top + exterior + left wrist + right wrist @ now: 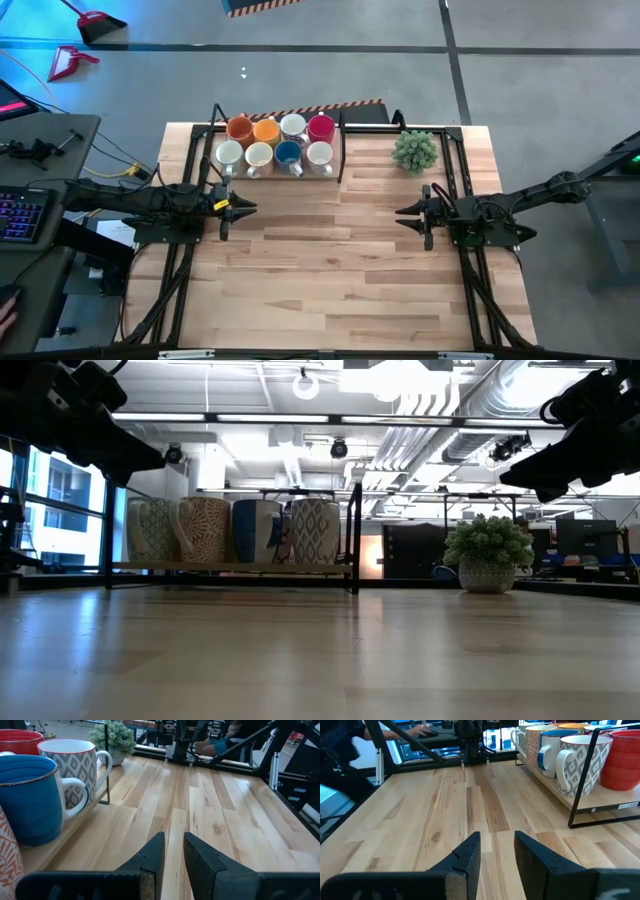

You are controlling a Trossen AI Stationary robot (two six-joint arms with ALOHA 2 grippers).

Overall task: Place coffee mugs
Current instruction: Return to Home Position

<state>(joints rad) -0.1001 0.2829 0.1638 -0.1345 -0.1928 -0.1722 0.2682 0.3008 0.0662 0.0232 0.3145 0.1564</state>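
Observation:
Eight mugs (275,143) stand in two rows on a low black-framed wooden shelf (341,160) at the table's far edge, left of centre. The far row holds red-orange, yellow-orange, white and red; the near row holds white, cream, blue and white. The low view shows the near row of mugs (235,530). My left gripper (245,208) hovers near the shelf's left end, pointing right, open by a narrow gap (173,842); the cream mug is beside it. My right gripper (402,212) hovers at centre right, pointing left, narrowly open (496,840). Neither gripper holds anything.
A small green potted plant (415,150) stands at the far right of the table. Black frame rails (175,290) run along both sides. Bare wood (320,270) spreads between the grippers and toward the near edge. A desk with a keyboard (20,215) is beyond the left edge.

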